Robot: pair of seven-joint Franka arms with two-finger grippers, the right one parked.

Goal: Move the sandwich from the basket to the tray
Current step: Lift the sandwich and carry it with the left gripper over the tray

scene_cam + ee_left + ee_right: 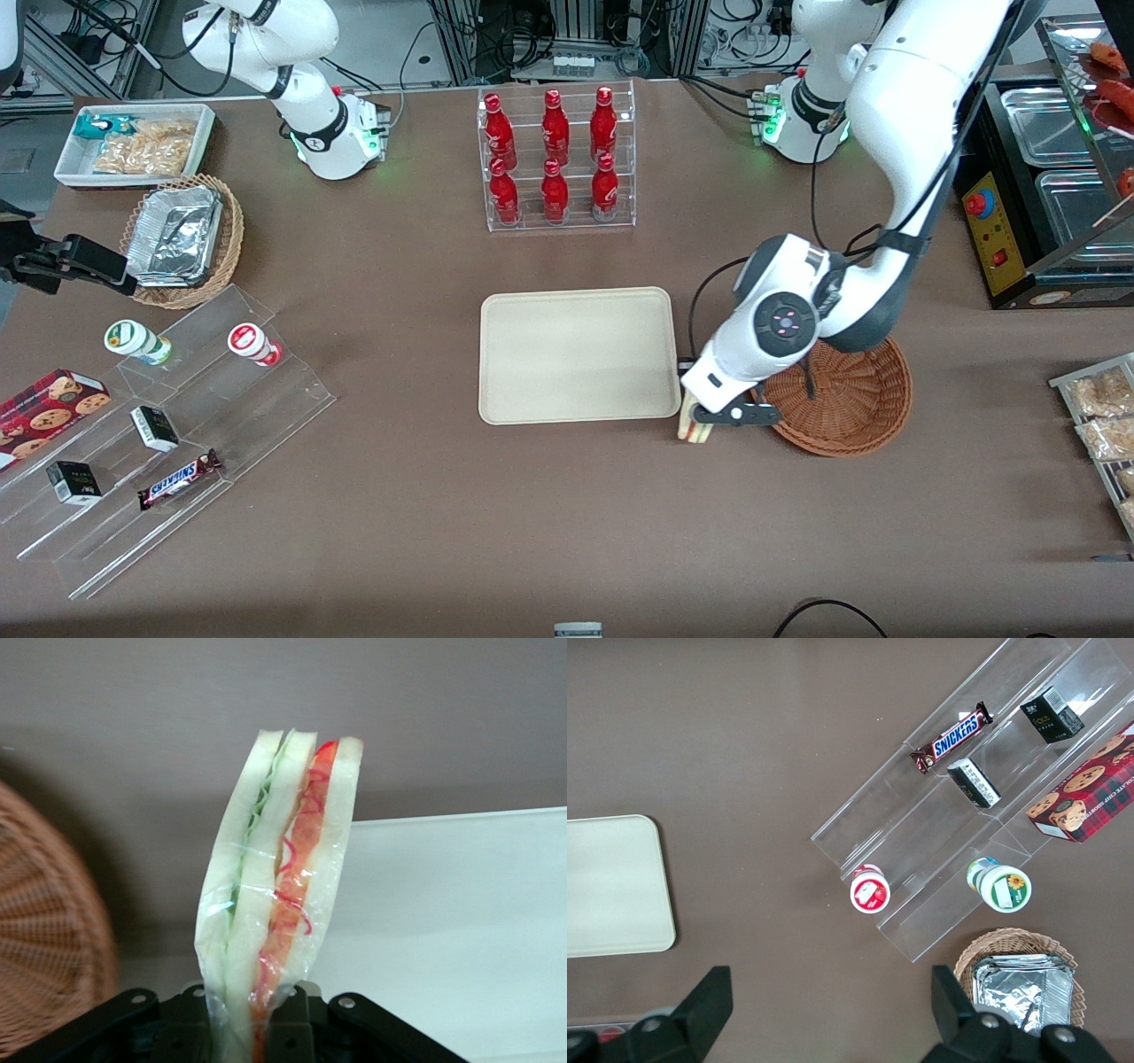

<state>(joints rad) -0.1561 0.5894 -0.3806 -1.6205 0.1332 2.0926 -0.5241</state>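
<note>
The gripper (700, 424), clamped on the plastic-wrapped white-bread triangular sandwich (279, 895), holds it between round reddish-brown wicker basket (850, 399) and flat cream rectangular tray (576, 354), mid-transfer.

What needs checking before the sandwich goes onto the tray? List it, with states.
1. Grip: gripper shut on the sandwich, ok.
2. Sandwich out of the basket: held between basket and tray, ok.
3. Sandwich over the tray: at the tray's edge, not above it, not ok.
4. Tray surface free to receive it: ok.
5. Plastic wrap intact around the bread: cannot tell.
</note>
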